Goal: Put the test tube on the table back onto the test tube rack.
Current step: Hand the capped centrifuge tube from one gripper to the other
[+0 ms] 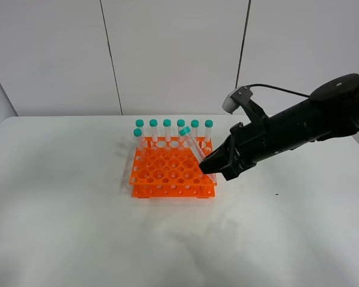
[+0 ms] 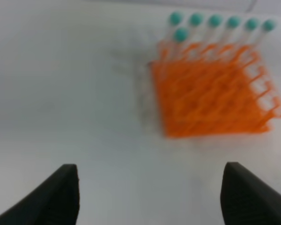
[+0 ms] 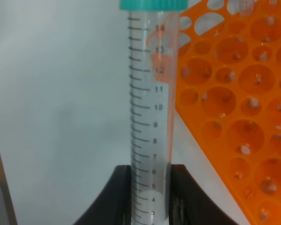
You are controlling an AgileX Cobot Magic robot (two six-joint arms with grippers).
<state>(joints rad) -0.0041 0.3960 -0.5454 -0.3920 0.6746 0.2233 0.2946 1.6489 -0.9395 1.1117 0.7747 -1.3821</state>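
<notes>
Altogether seven tubes (image 1: 167, 129) in one rack (image 1: 167, 174) — eighth test tube (image 1: 193, 146) gripped by right end effector (image 1: 210, 167) — left end effector (image 2: 150, 174) wide

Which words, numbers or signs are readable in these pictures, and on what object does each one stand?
"14, 13, 12, 11, 10, 9, 8, 7, 6, 5, 4, 3": scale numbers on the test tube.
No other text is readable in any view.

arm (image 1: 314, 119): black, thick, matte
wrist camera (image 1: 230, 103): grey-white cap, black bracket
cable (image 1: 278, 89): thin, black
left fingers (image 2: 61, 197): black wedges
</notes>
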